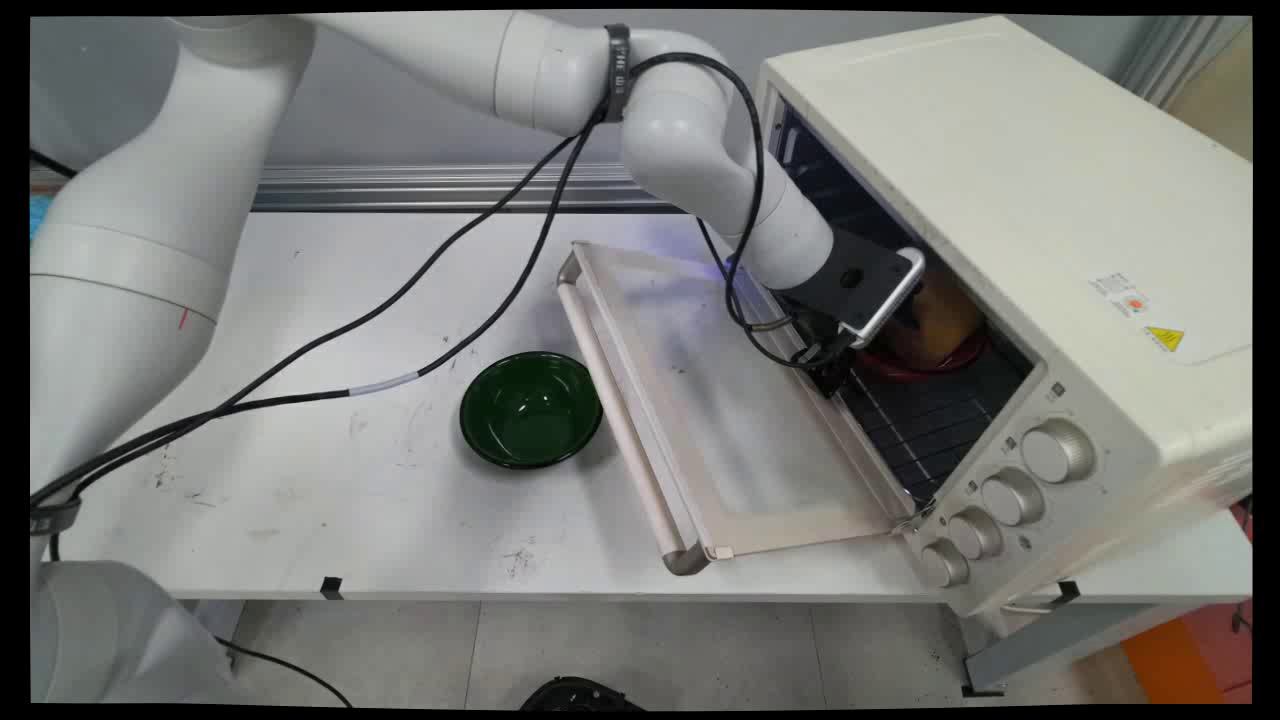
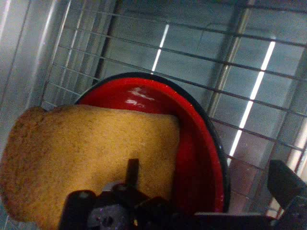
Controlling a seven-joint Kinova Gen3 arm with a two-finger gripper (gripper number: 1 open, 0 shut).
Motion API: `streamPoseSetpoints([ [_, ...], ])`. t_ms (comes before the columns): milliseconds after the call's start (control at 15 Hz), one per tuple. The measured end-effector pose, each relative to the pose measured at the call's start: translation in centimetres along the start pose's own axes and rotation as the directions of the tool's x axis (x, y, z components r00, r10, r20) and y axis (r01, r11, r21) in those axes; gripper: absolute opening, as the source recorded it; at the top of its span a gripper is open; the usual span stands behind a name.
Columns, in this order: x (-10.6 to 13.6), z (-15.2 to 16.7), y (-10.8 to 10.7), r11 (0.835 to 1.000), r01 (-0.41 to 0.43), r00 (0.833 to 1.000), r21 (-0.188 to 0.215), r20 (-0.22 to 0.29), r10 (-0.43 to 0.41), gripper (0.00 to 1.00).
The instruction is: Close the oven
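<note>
My gripper (image 1: 888, 325) reaches into the open toaster oven (image 1: 1010, 190), over its wire rack (image 2: 225, 62). On the rack sits a red bowl (image 2: 201, 158) with a slice of golden-brown bread (image 2: 86, 153) leaning in it. In the main view the bread (image 1: 945, 315) and the bowl's red rim (image 1: 905, 368) show just past the hand. The gripper stands open: one finger (image 2: 288, 184) shows far to the right, apart from the bread. The bread fills the left of the hand view and the other finger shows in front of it. I cannot tell whether anything touches the bread.
The oven door (image 1: 720, 420) lies folded down flat on the table, below the wrist. A dark green bowl (image 1: 530, 408) stands on the table left of the door. Black cables hang from the arm across the table's left half. The oven's knobs (image 1: 1010, 495) face the near left.
</note>
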Motion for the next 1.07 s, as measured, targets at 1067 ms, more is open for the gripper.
streamPoseSetpoints([
  [1067,0.2,-11.4,3.2,0.99,0.138,0.99,-0.022,0.033,-0.137,1.0],
])
